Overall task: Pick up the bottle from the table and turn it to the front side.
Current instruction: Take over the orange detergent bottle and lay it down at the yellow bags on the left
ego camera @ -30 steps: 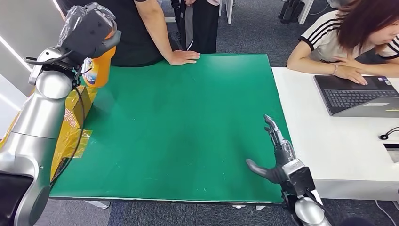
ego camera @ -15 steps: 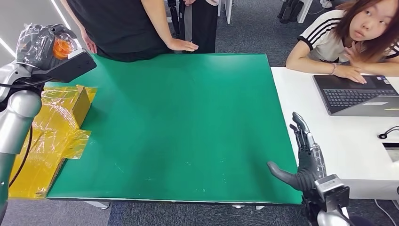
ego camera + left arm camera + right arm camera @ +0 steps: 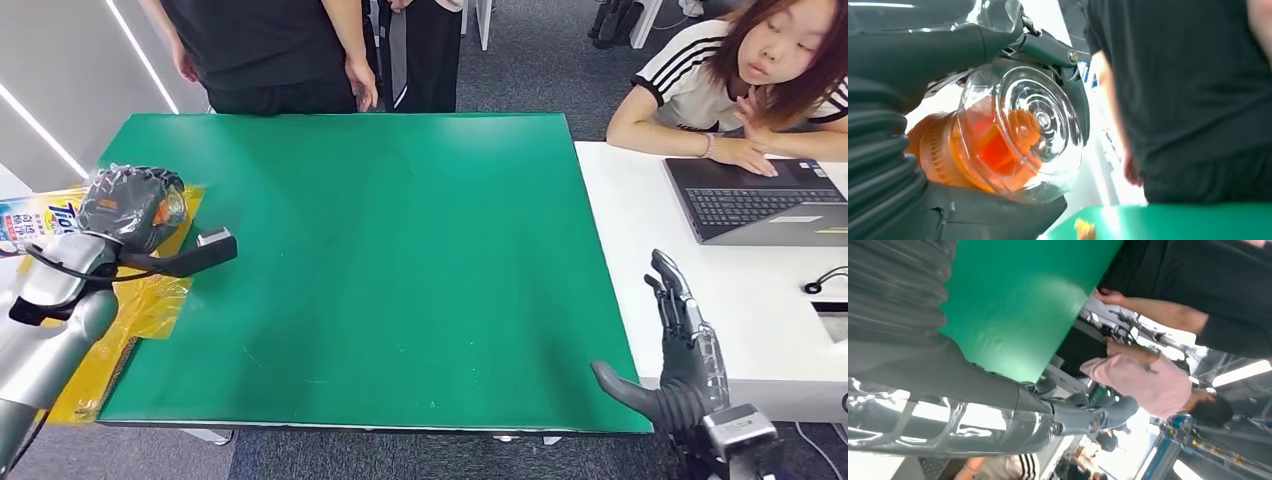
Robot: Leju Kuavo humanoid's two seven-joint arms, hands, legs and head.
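- Bottle is clamped in the left hand, held off the mat at 9 o'clock, its clear cap toward the wrist camera.
- Right hand is spread and holds nothing, at 5 o'clock past the mat edge.
- Risk: slip likely while turning, since the smooth round body gives little grip.
- Green mat is flat; yellow wrap lies at 9 o'clock.
- A person stands at 12 o'clock; another sits at a laptop at 2.

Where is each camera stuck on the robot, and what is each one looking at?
Head view: high on the body, looking down at the green table mat; both silver arms show, left hand, right hand.
Left wrist view: behind the left hand, which grips the clear-capped orange bottle.
Right wrist view: behind the open right hand, facing the mat.
All share the mat and the person in black.
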